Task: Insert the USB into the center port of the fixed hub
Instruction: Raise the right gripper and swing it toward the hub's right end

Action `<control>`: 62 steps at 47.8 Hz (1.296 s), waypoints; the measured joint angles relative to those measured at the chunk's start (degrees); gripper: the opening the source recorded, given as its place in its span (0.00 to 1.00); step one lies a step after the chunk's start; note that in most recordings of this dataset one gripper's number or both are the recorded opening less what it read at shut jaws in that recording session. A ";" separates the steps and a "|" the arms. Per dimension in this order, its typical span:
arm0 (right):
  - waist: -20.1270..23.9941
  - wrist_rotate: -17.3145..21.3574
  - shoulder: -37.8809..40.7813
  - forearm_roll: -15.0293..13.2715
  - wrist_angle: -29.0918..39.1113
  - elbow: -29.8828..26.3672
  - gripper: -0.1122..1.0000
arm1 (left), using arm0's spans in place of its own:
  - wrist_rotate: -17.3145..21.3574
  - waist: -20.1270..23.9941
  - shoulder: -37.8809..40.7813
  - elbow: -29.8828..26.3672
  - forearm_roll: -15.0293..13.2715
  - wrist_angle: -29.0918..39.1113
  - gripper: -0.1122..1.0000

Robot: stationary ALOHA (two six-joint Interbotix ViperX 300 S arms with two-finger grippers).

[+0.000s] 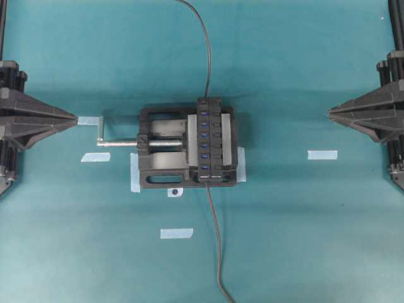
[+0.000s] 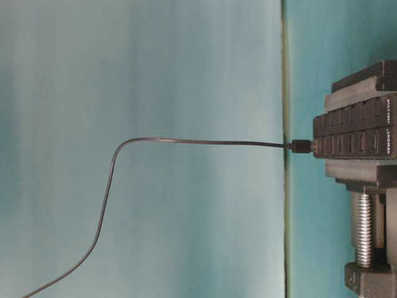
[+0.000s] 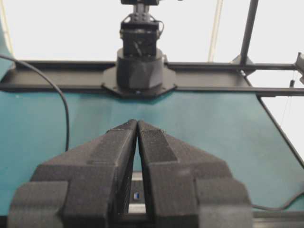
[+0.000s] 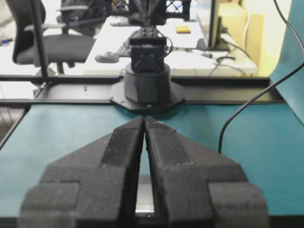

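The fixed hub [image 1: 210,140] is a black bar clamped in a vise at the table's middle, with its row of blue slots facing up. The center port [image 1: 204,135] is open. A thin grey cable [image 1: 218,252] runs from the front edge to the hub's near end. I cannot make out the USB plug there. My left gripper [image 1: 76,118] is shut and empty at the far left, well clear of the hub. My right gripper [image 1: 329,112] is shut and empty at the far right. The wrist views show both pairs of jaws closed tip to tip, left [image 3: 137,122] and right [image 4: 144,118].
The black vise [image 1: 158,170] has a silver screw [image 1: 120,143] sticking out to the left. The hub's own dark lead [image 1: 206,57] leaves its far end by a small plug [image 2: 302,146] and climbs the backdrop. Tape strips [image 1: 322,154] lie on the teal cloth.
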 measured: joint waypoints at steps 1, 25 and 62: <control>0.00 0.00 0.00 0.09 0.00 0.00 0.25 | 0.09 0.00 0.00 0.00 -0.09 0.00 0.22; -2.55 4.22 -0.09 2.46 4.92 0.53 0.09 | -2.11 -0.26 3.60 -1.49 0.18 4.48 0.10; -7.47 4.22 15.21 -2.90 33.66 -15.12 0.08 | -2.20 -0.26 4.39 -5.62 0.18 15.56 0.10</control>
